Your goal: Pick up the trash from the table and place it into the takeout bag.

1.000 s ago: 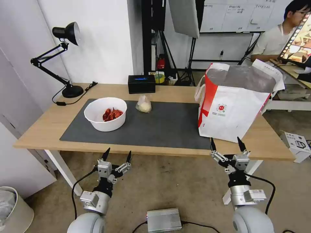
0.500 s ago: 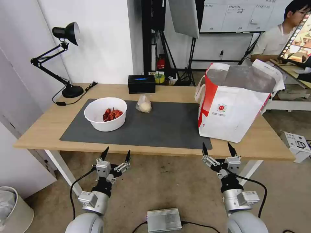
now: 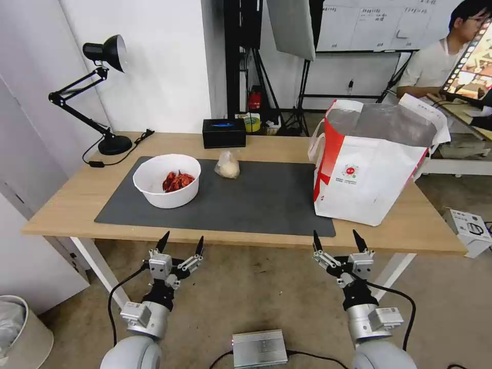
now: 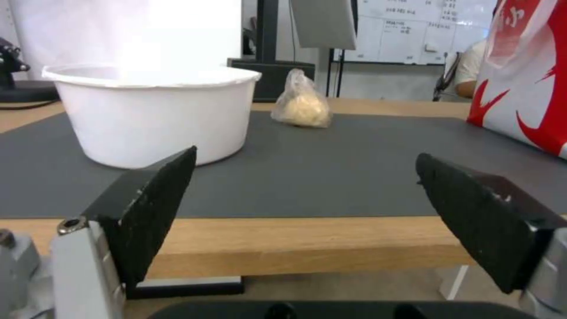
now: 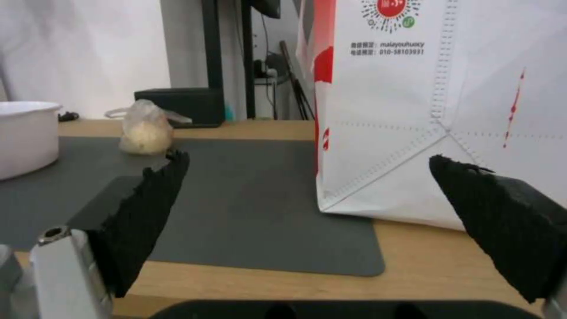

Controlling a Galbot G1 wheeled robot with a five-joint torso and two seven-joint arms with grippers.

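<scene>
While both pincers gape, they flank the table (image 3: pixel 77 197) edge.

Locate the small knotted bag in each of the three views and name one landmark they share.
Head view: the small knotted bag sits at the mat's far edge, between the white bowl and the takeout bag.
Left wrist view: the knotted bag lies beyond the bowl.
Right wrist view: the knotted bag lies in front of the black box.
Shared landmark: the dark grey mat.
</scene>
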